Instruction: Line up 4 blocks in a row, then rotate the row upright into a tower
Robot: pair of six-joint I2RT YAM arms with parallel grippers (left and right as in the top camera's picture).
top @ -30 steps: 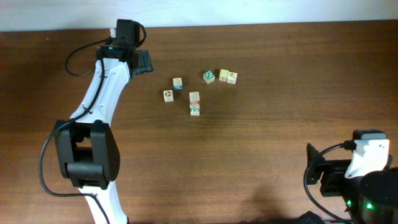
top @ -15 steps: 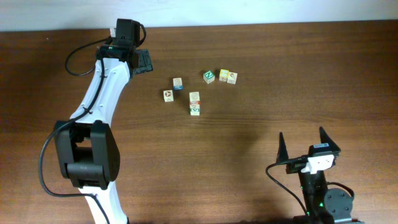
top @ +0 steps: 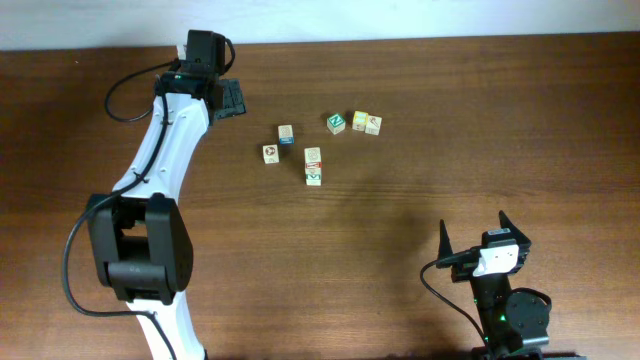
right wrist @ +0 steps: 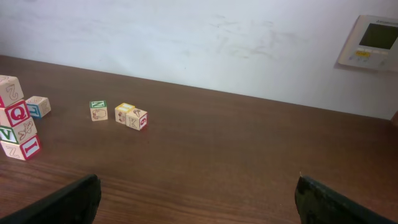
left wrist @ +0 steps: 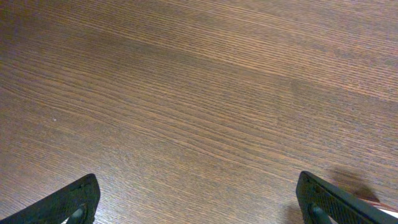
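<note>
Blocks (top: 313, 160) of small pale wood, printed as alphabet cubes, are lying in a loose cluster on the dark brown wooden tabletop (top: 450, 120), just above the middle of the overhead frame. Nothing is showing as started. No block is being touched, and by my reading all four turns are waiting to be done — whether any face is already sitting as wanted cannot be told.

Counting from overhead, I am finding nine cubes:
- a green-printed V cube (top: 314, 177) sitting close against a red-orange-faced cube (top: 313, 157) in a short column;
- a blue-faced cube (top: 285, 134) and a cube with a brown round mark (top: 270, 153) to their left;
- up to the right, a second green-printed cube (top: 336, 122), a yellow-faced cube (top: 360, 119) and a red-marked cube (top: 373, 125).

The column is holding two more.

The left end effector (top: 232, 98) is hovering at upper left with its jaws standing wide apart on nothing. The right end effector (top: 476, 232) is sitting at lower right, likewise spread and empty — well apart from the cluster.
</note>
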